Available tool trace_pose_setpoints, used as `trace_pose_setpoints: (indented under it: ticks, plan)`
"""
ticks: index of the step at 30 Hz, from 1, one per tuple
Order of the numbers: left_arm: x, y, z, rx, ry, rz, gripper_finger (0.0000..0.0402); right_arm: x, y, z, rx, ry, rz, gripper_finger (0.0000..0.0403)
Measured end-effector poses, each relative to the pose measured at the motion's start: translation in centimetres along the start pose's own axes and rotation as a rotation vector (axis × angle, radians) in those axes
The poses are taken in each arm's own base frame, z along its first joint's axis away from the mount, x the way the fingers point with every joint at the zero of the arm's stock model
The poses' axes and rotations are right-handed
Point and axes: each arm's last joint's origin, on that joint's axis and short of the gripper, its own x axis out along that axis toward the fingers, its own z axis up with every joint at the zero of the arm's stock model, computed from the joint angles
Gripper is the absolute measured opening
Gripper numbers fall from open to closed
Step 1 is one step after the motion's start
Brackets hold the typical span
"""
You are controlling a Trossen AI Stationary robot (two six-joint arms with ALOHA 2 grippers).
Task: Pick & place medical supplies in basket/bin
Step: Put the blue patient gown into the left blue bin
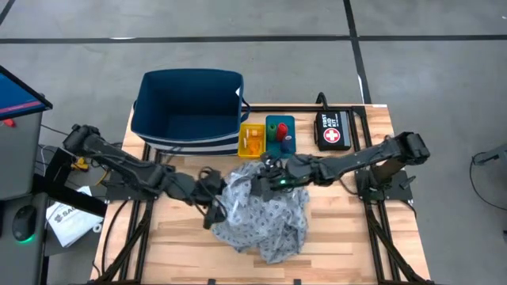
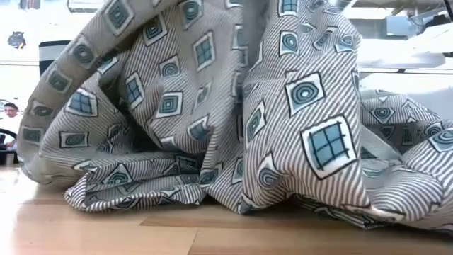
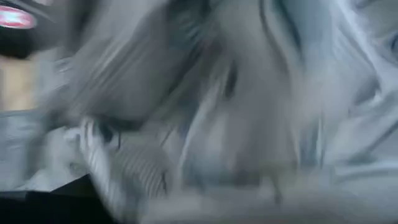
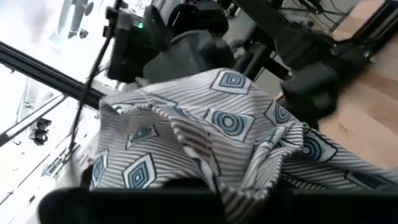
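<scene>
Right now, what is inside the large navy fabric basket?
From above, the navy fabric basket shows only its bare dark floor; nothing is visible inside. The grey patterned gown cloth lies on the table outside it.

Crumpled grey-blue patterned gown cloth heaped before the navy basket.

gown cloth heaped mid-table, toward front edge. basket at back-left corner, overhanging back edge. two small trays right of basket; first-aid pouch further right, by back edge.
</scene>
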Motion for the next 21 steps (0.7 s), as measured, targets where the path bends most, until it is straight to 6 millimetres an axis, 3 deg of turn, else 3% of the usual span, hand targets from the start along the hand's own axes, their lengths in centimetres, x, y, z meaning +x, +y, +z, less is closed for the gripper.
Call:
trace_pose_setpoints:
  ticks: [5, 11, 15, 21]
  plan:
    - [2.5, 0.4, 0.1, 0.002, -0.040, -0.097, 0.0325, 2.0, 1.0, 0.3, -0.025, 0.030, 0.056, 0.0004]
    - [1.8, 0.4, 1.8, 0.030, -0.133, -0.175, 0.0280, 3.4, 3.0, 1.8, -0.109, 0.041, 0.098, 0.0005]
    - [0.5, 0.6, 2.8, 0.041, -0.164, -0.170, 0.0197, 3.2, 4.3, 2.6, -0.199, 0.018, 0.120, 0.0023]
    - [-2.2, 1.0, 3.0, -0.057, -0.065, -0.129, 0.0023, 1.3, 6.1, 3.6, -0.273, 0.028, 0.140, 0.0061]
